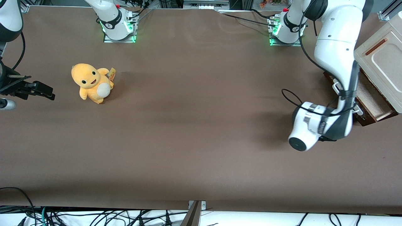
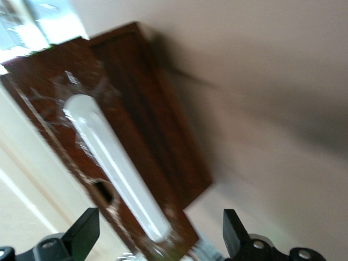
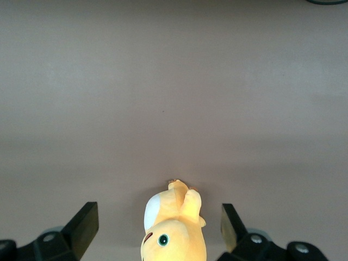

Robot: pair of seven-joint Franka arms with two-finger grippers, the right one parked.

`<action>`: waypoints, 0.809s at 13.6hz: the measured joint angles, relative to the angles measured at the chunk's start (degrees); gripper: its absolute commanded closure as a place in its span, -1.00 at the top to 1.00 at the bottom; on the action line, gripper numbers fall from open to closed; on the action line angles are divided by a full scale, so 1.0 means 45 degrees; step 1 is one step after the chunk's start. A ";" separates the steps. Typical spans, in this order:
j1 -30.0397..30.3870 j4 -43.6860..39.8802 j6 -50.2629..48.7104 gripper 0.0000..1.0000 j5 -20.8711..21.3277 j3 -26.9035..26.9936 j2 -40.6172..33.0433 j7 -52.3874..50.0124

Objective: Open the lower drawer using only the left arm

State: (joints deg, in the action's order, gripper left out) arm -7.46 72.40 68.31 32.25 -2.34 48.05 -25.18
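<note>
The lower drawer (image 1: 370, 93) stands partly pulled out of the cabinet at the working arm's end of the table, its pale inside showing. Its glossy dark brown front (image 2: 136, 136) carries a white bar handle (image 2: 114, 163). The left arm (image 1: 334, 47) bends down in front of the drawer, and its wrist covers the gripper in the front view. In the left wrist view my gripper (image 2: 159, 236) is open. One end of the handle lies between the two black fingertips (image 2: 87, 228), which stand well apart from it.
The cabinet's cream top panel (image 1: 384, 59) sits above the drawer. A yellow plush toy (image 1: 92, 82) lies on the brown table (image 1: 194, 125) toward the parked arm's end. Both arm bases (image 1: 284, 31) stand along the table edge farthest from the front camera.
</note>
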 measured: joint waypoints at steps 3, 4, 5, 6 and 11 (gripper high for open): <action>0.0324 -0.1439 -0.0003 1.00 -0.2569 0.0034 -0.0266 0.0000; 0.0489 -0.1850 -0.0003 1.00 -0.3281 0.0036 -0.0352 0.0000; 0.0717 -0.2214 0.0003 1.00 -0.4015 0.0036 -0.0469 0.0001; 0.1013 -0.2527 0.0031 1.00 -0.4714 0.0033 -0.0617 0.0010; 0.2368 -0.3537 0.1730 1.00 -0.6480 0.0020 -0.1485 0.0377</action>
State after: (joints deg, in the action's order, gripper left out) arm 3.19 56.48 76.10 3.09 -2.25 41.37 -23.48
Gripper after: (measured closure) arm 0.000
